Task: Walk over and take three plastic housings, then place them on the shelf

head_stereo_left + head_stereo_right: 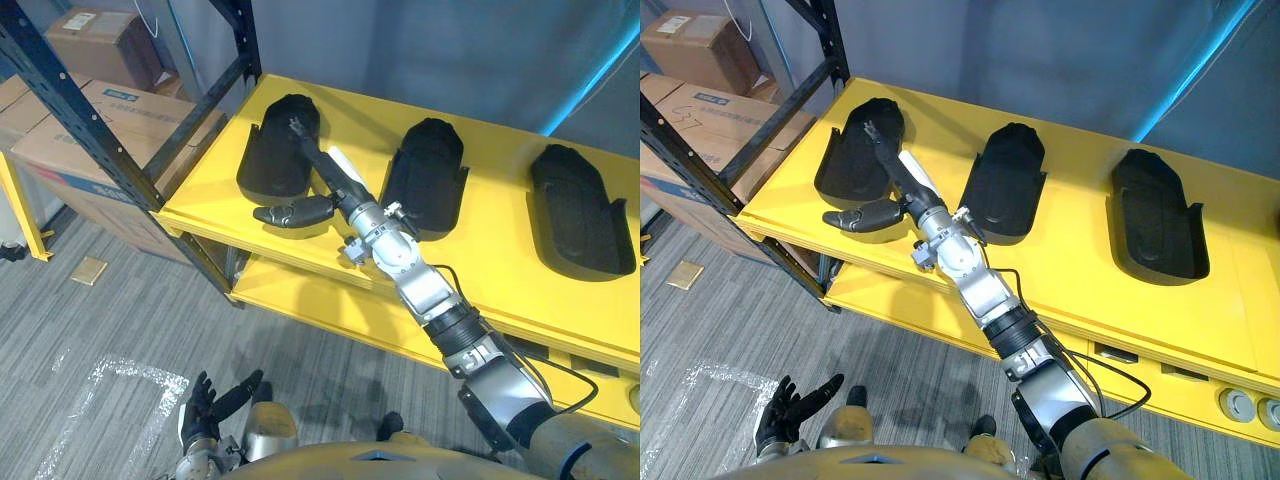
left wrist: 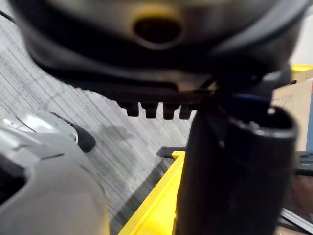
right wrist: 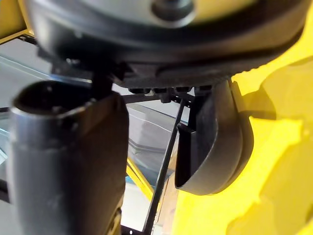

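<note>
- Right arm (image 1: pixel 440 310) comes in from the lower right, nearest of all, and crosses the front edge of the shelf.
- Yellow shelf (image 1: pixel 500 125) spans the scene. A second yellow board (image 1: pixel 300 295) sits below it, and a dark blue rack post (image 1: pixel 85 105) slants across its left end.
- Grey carpet floor (image 1: pixel 120 310) lies in front of the shelf.
- Cardboard boxes (image 1: pixel 75 140) are stacked behind the rack post, left of the shelf.
- Three black plastic housings lie in a row on the shelf, each apart from the next: the left housing (image 1: pixel 265 165), the middle housing (image 1: pixel 428 175) and the right housing (image 1: pixel 578 210).
- Right hand (image 1: pixel 340 180) lies over the left housing. Its fingers (image 1: pixel 305 135) are straight and stretched along the top of it, gripping nothing. Its thumb (image 1: pixel 290 213) is spread aside over the bare shelf just in front of that housing; whether it touches the board I cannot tell.
- Left hand (image 1: pixel 215 400) hangs low over the floor, fingers loosely spread and empty.
- Small tan square (image 1: pixel 89 270) lies flat on the floor near the boxes.
</note>
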Tool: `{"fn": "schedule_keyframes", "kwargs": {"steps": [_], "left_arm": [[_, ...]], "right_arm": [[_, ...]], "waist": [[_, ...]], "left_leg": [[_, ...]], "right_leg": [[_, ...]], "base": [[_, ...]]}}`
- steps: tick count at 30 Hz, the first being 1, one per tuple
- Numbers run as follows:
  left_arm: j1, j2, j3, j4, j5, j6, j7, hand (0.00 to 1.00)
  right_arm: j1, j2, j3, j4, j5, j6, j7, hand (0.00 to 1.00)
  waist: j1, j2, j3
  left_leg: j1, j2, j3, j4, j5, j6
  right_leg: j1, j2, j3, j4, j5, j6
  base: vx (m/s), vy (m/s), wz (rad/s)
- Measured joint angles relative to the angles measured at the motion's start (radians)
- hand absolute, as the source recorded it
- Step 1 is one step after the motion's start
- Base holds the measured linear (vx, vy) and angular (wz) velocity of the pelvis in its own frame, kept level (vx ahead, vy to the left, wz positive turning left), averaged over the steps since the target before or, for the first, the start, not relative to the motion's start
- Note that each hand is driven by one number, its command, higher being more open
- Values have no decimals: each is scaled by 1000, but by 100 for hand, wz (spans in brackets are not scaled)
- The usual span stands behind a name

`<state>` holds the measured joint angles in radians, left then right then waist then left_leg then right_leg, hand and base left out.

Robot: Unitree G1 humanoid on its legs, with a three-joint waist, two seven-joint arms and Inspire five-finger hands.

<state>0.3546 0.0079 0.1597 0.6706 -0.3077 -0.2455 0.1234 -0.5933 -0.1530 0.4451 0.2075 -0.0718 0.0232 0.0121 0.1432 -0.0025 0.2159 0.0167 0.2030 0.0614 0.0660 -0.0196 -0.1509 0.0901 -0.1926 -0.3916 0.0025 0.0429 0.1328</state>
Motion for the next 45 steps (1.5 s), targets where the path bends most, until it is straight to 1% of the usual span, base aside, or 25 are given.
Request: {"fn": "schedule_keyframes", "kwargs": {"steps": [2,11,14,18,20,22,25,29,34,37,40,45], "left_arm": [[0,2,0,0,0,6,-1,100],[-1,8,-2,7,0,10,-2,100],[-1,8,-2,7,0,10,-2,100],[-1,10,-4,7,0,10,-1,100],[-1,12,-4,7,0,10,-2,100],[-1,13,-4,7,0,10,-2,100],[-1,16,-4,7,0,11,-2,100],[-1,27,-4,9,0,10,-2,100],[-1,32,-3,10,0,13,0,100],[-1,32,-3,9,0,19,3,100],[-2,35,1,9,0,33,4,100],[-2,38,4,8,1,35,4,100]], "right_arm": [[0,0,1,-15,1,17,8,100],[0,-13,21,-40,3,21,33,100],[0,-13,26,-62,-1,36,30,100],[0,-15,27,-67,-42,78,19,100],[1,-26,27,-67,-44,80,21,100],[1,-34,27,-67,-49,80,38,100],[4,-40,28,-67,-80,82,89,100],[16,-50,52,-68,-82,119,145,100],[22,-71,78,-90,-81,141,220,100],[21,-87,103,-120,-77,139,246,100],[19,-88,116,-123,-70,138,249,100],[19,-87,118,-123,-62,138,246,100]], "waist": [[-4,0,0],[-9,-1,0],[-9,-2,0],[-10,-4,0],[-11,-7,1],[-11,-9,1],[-11,-12,3],[-12,-23,6],[-12,-31,5],[-12,-33,4],[-12,-38,1],[-10,-45,-3]], "left_leg": [[0,0,1,0,0,0],[4,0,9,0,-3,0],[4,0,10,0,-3,1],[4,0,11,0,-4,1],[5,1,14,0,-4,1],[4,1,19,0,-4,2],[4,0,26,0,-4,2],[6,0,27,1,-5,2],[5,0,28,3,-11,5],[3,0,28,4,-11,4],[-13,1,28,18,-12,2],[-13,0,28,18,-12,2]], "right_leg": [[0,0,1,0,0,0],[-2,0,10,0,1,1],[-2,0,10,0,1,1],[-3,0,12,0,0,1],[-6,0,15,2,0,1],[-11,-1,17,5,0,1],[-19,-3,26,11,0,0],[-20,-3,29,12,0,0],[-21,-3,31,13,0,0],[-24,-3,32,13,0,0],[-36,-3,33,16,0,0],[-35,-4,32,16,0,0]], "base": [[0,0,0],[0,0,-1],[0,0,0],[0,0,0],[-2,3,-2],[-3,7,-7],[-2,6,-6],[-1,2,-1],[0,0,0],[0,0,0],[0,0,0],[0,0,0]]}}
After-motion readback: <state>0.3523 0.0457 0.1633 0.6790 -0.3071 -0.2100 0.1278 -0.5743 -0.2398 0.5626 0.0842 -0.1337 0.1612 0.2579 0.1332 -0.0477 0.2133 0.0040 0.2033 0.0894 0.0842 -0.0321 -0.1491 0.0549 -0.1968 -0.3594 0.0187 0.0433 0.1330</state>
